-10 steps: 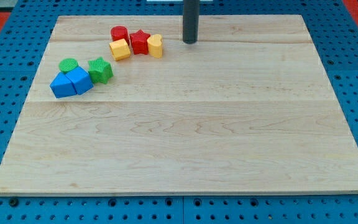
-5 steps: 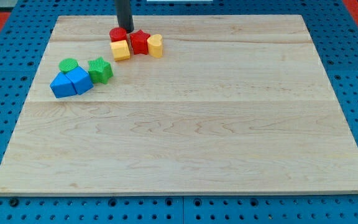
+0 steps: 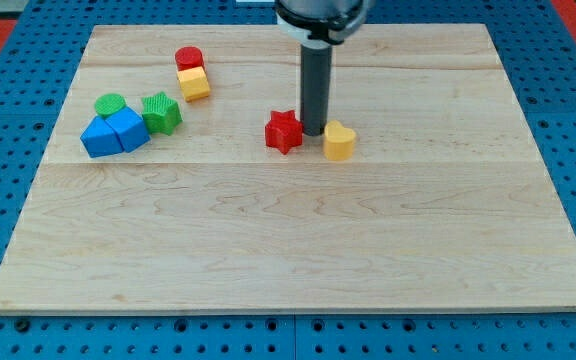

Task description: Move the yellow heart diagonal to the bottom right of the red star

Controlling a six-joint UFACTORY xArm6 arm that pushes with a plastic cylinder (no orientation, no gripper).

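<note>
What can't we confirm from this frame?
- Contact: my tip sits between the red star and the yellow heart; whether it touches either cannot be told in the camera view.
- The arm's upper part: cut off by the view's top edge.
- The blue blocks' shapes: pressed together, unclear.

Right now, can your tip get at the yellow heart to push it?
Probably yes. My tip stands between the red star and the yellow heart, just at the heart's upper left, with nothing between them.
</note>
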